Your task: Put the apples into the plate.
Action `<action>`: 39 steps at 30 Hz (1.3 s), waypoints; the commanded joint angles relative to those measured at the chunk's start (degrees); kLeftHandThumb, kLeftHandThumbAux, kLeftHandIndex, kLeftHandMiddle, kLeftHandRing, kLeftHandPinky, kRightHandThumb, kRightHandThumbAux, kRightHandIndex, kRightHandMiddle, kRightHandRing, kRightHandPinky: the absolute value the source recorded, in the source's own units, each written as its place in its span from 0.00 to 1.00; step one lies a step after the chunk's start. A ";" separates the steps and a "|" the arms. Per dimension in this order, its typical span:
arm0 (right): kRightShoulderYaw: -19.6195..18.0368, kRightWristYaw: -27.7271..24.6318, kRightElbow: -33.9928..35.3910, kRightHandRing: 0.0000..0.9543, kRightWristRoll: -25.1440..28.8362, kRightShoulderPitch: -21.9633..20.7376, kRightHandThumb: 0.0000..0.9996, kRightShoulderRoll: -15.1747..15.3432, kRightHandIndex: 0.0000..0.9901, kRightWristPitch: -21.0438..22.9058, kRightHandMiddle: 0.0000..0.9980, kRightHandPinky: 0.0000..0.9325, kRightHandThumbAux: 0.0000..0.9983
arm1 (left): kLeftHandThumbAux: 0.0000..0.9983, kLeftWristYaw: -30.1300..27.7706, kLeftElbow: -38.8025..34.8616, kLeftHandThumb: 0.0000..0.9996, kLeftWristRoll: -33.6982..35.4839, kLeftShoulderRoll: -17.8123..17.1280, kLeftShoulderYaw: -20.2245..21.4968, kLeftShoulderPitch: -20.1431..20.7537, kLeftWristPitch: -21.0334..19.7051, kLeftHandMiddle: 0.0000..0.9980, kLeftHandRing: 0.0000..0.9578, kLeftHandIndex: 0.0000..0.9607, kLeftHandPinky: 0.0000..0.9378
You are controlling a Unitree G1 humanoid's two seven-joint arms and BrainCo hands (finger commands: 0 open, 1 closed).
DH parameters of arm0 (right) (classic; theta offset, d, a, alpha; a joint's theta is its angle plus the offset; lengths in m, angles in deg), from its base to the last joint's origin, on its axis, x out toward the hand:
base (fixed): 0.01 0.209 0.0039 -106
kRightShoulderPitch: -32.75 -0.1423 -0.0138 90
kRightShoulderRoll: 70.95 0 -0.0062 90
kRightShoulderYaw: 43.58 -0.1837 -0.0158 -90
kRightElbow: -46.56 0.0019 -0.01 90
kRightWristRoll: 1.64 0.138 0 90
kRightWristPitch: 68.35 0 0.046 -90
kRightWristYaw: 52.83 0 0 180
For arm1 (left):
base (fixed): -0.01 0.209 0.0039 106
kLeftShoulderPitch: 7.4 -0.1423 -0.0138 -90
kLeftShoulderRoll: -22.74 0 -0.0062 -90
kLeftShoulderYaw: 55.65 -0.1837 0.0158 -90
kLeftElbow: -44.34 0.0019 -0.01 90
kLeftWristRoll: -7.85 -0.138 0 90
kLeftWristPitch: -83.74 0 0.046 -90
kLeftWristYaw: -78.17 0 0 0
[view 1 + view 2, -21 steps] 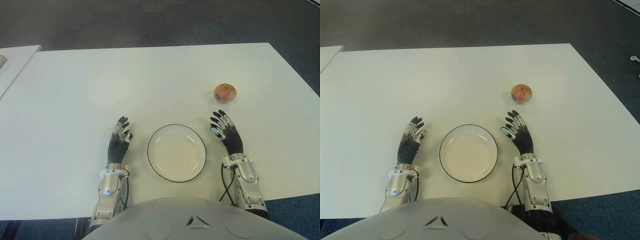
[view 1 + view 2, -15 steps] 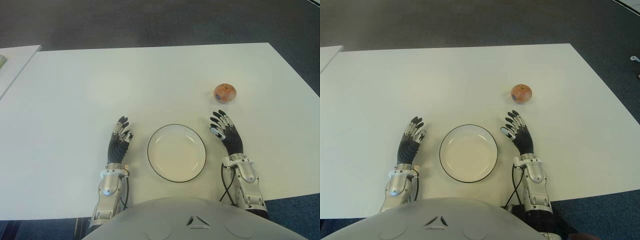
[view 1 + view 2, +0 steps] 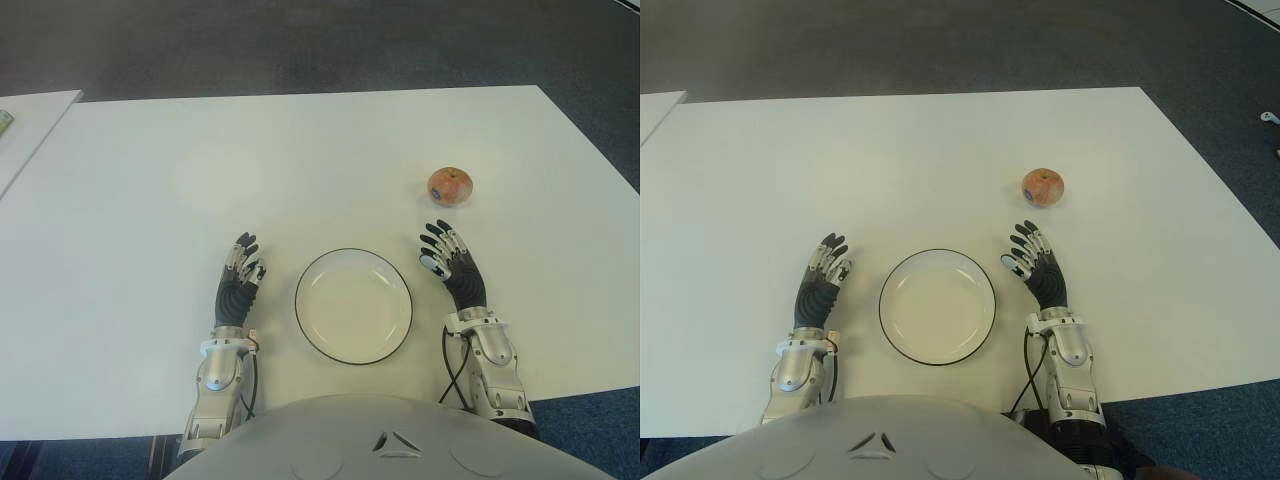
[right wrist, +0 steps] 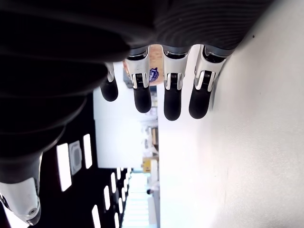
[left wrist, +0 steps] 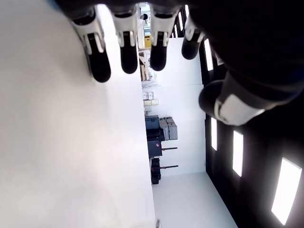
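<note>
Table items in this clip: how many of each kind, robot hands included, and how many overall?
Apple: 1
Plate: 1
Robot hand: 2, left robot hand and right robot hand, both open and empty
Total: 4

An office or lab room: white table on dark carpet across the frame's top, ceiling light panels, stacked boxes by a white wall.
</note>
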 commanded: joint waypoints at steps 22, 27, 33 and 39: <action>-2.94 14.84 19.32 0.13 -30.13 2.74 0.35 7.70 0.05 -12.22 0.12 0.17 0.61 | 0.55 -1.46 5.75 0.07 0.91 0.13 -0.02 -0.47 -3.37 0.11 0.13 0.07 0.19; -5.06 22.05 16.85 0.12 -38.82 -2.57 0.39 12.17 0.07 -17.10 0.11 0.17 0.57 | 0.53 -1.45 7.46 0.07 0.89 0.08 -0.18 0.43 -1.74 0.11 0.13 0.07 0.20; -6.38 29.12 11.94 0.12 -51.17 -9.71 0.38 20.62 0.07 -16.79 0.10 0.16 0.54 | 0.52 -1.29 9.46 0.08 0.32 -0.08 -0.34 1.87 -0.91 0.10 0.12 0.06 0.18; -1.75 31.81 6.74 0.10 -62.51 -17.90 0.39 25.08 0.08 -10.99 0.09 0.11 0.51 | 0.51 -0.77 10.34 0.07 -0.45 -0.22 -0.38 2.84 -1.08 0.09 0.11 0.05 0.17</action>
